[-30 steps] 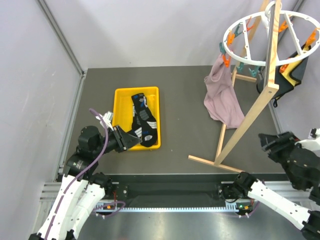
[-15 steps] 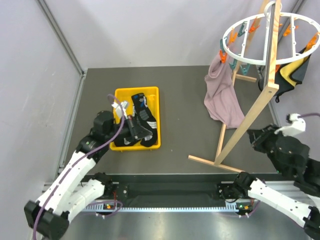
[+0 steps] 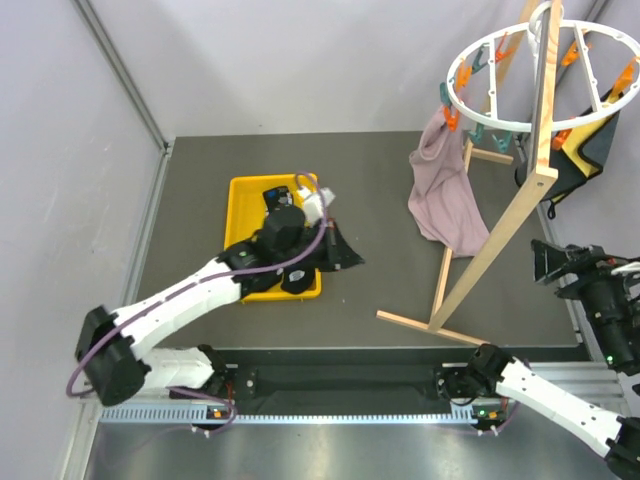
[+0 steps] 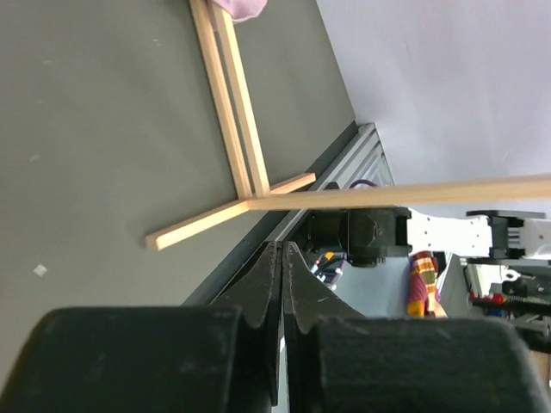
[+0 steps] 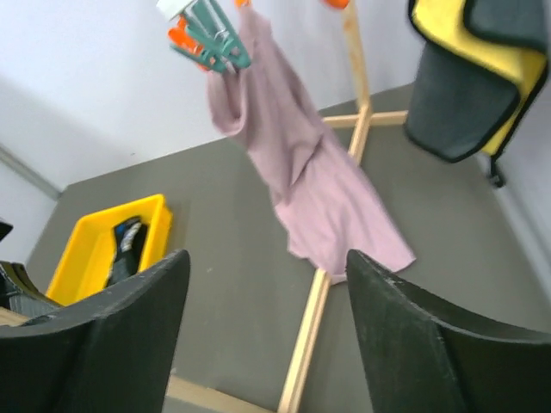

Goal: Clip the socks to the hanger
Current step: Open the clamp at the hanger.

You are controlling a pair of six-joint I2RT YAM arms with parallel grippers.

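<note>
The socks (image 3: 273, 193) lie in the yellow tray (image 3: 243, 187), mostly hidden under my left arm; a dark end shows at the tray's near edge (image 3: 296, 284). One sock also shows in the right wrist view (image 5: 126, 244). My left gripper (image 3: 343, 253) is shut just past the tray's right rim and points right. In its own view (image 4: 282, 249) the jaws are pressed together with nothing between them. The hanger, a white ring (image 3: 500, 122) with orange and teal clips (image 5: 209, 36), stands at the back right. My right gripper (image 3: 556, 266) is wide open and empty (image 5: 267, 344), right of the hanger's frame.
A light wooden frame (image 3: 497, 245) carries the ring; its foot bars (image 4: 231, 112) lie on the table. A pink-mauve cloth (image 3: 445, 200) hangs from a clip, and a black and yellow bag (image 3: 578, 152) hangs at the far right. Grey walls stand left and behind.
My left arm has swung from the tray's left side across it, and the gripper now points right beyond the right rim. My right arm has risen. The ring has turned a little.
</note>
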